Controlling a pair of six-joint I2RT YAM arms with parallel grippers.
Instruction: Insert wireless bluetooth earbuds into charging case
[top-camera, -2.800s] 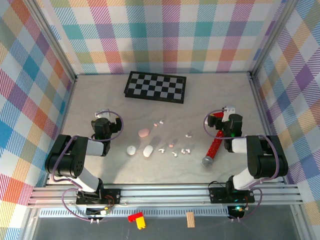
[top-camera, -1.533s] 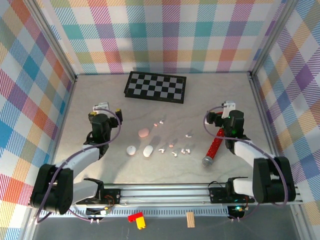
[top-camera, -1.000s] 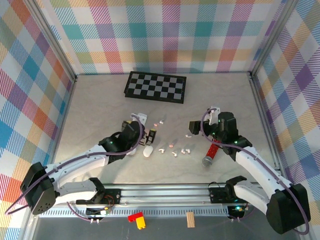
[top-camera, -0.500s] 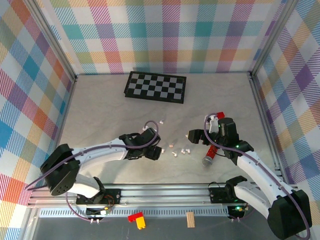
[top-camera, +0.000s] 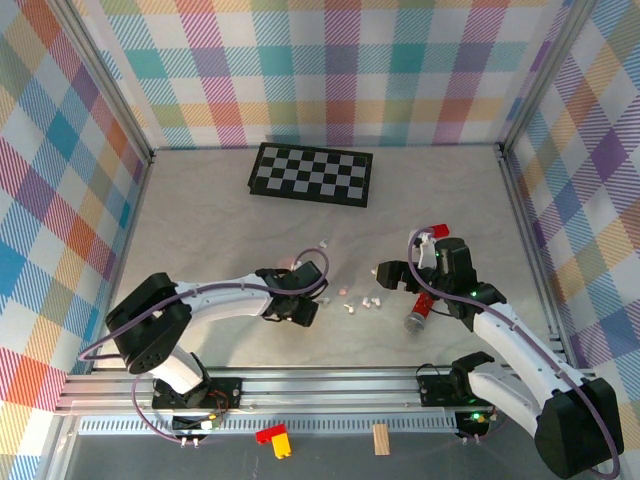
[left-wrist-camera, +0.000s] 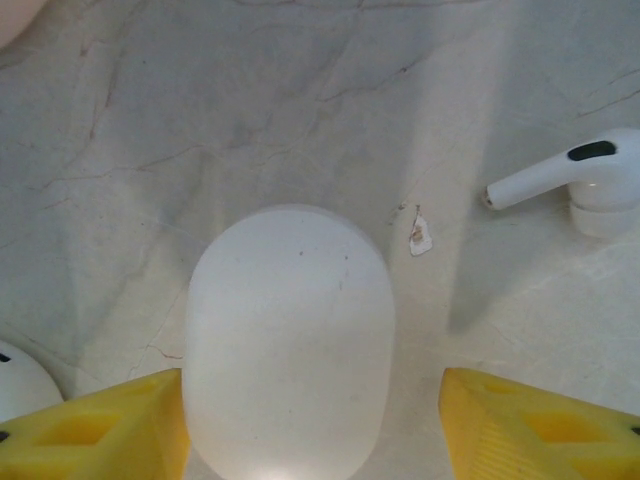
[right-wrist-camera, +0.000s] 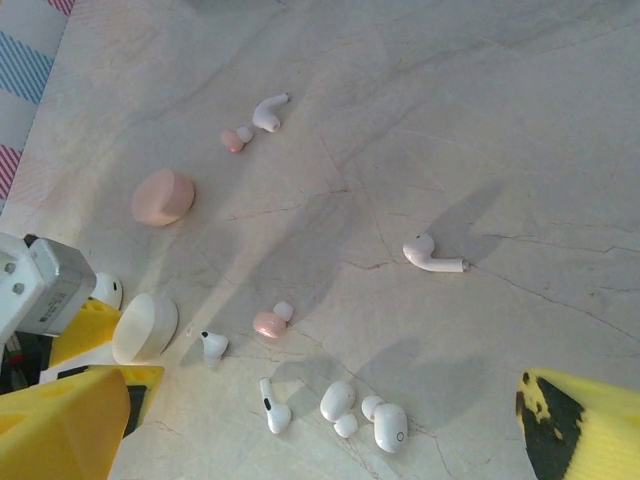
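Observation:
A white pebble-shaped charging case (left-wrist-camera: 290, 340) lies flat on the table between the yellow fingers of my left gripper (left-wrist-camera: 315, 430). The left finger (left-wrist-camera: 100, 430) touches the case's side and the right finger (left-wrist-camera: 545, 425) stands apart from it, so the jaws are open around it. One white earbud (left-wrist-camera: 580, 185) lies just beyond. Seen from above, the left gripper (top-camera: 303, 303) covers the case. My right gripper (right-wrist-camera: 320, 440) hovers open over several loose earbuds, white ones (right-wrist-camera: 432, 253) (right-wrist-camera: 390, 425) and a pink one (right-wrist-camera: 268, 323). It holds nothing.
A pink case (right-wrist-camera: 163, 196) lies farther back and a second white case (left-wrist-camera: 15, 380) sits left of the gripped one. A red-handled tool (top-camera: 425, 300) lies under the right arm. A folded chessboard (top-camera: 311, 173) rests at the back, and checked walls enclose the table.
My left arm has swung in from the left to the table's middle and come down over the white case, its jaws narrowing. The right gripper has reached toward the earbuds and stays open.

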